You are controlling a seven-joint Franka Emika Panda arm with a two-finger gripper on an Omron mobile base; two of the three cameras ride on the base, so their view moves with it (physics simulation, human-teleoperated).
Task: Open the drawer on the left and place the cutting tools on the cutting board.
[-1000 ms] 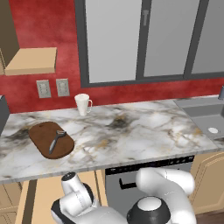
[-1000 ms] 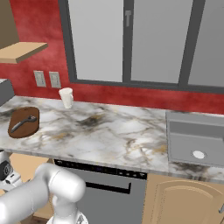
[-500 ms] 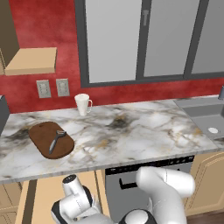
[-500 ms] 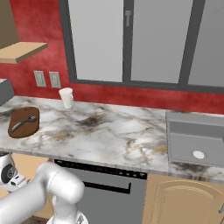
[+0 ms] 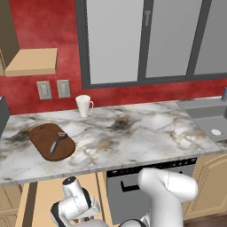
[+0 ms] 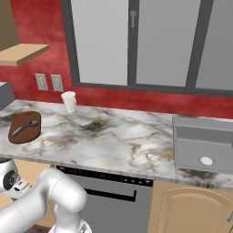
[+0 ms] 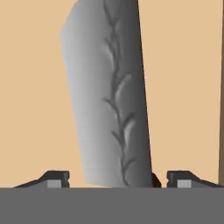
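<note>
The drawer (image 5: 42, 197) stands pulled out under the counter at the lower left, its tan inside showing (image 7: 35, 109). My hand (image 5: 73, 208) hangs low inside it. The gripper (image 7: 117, 179) is open, its jaws wide apart on either side of the knife (image 7: 109, 100). The silver blade runs away from me, and a sliver of reddish-brown handle sits between the tips. Neither fingertip (image 7: 56, 177) touches it. The dark peeler (image 5: 57, 142) (image 6: 25, 128) lies on the brown oval cutting board (image 5: 42, 135) (image 6: 16, 135) at the counter's left end.
A white mug (image 5: 84, 105) (image 6: 69, 101) stands behind the board near the red wall. The dark dishwasher front (image 6: 113, 200) is right of the drawer. A sink (image 6: 205, 145) is set into the counter's right end. A tan shelf (image 5: 31, 62) hangs above the board.
The arm's lower links have turned and sunk a little. The hand stays almost in the same place over the drawer.
</note>
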